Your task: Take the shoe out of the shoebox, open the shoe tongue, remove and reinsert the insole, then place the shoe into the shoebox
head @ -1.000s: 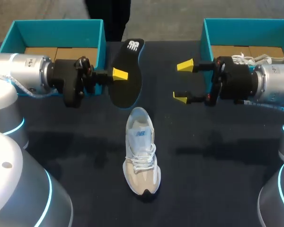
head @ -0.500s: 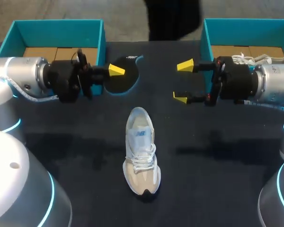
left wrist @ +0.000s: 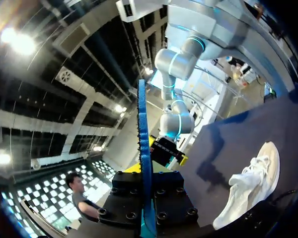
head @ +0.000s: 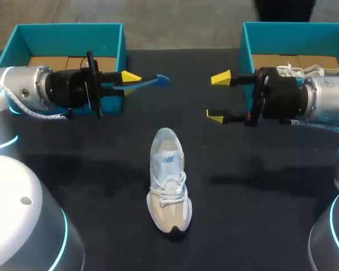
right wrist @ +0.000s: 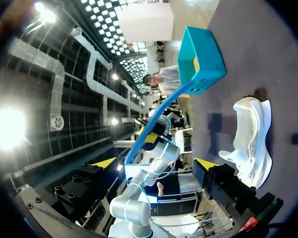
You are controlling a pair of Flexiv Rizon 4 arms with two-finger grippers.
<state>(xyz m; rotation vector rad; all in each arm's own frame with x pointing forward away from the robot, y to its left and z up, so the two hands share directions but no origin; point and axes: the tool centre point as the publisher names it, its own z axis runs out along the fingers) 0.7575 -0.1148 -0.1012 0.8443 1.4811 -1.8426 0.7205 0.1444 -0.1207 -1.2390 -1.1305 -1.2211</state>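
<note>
The white sneaker (head: 168, 180) stands on its sole on the dark table (head: 260, 197), toe toward the robot. Beyond the sneaker's heel and to its left, the left hand (head: 131, 80) is clamped on the insole (head: 152, 82), which is held edge-on above the table, well apart from the sneaker. Beyond the heel to the right, the right hand (head: 218, 97) hovers wide open, holding nothing.

I am working in a robot lab. My left arm (head: 28, 90) and my right arm (head: 327, 107), silver with glowing blue rings, are hanging over a dark table (head: 260, 186). The left shoebox (head: 68, 25), the right shoebox (head: 294, 24) and a white shoe (head: 168, 180) are sitting on it.
</note>
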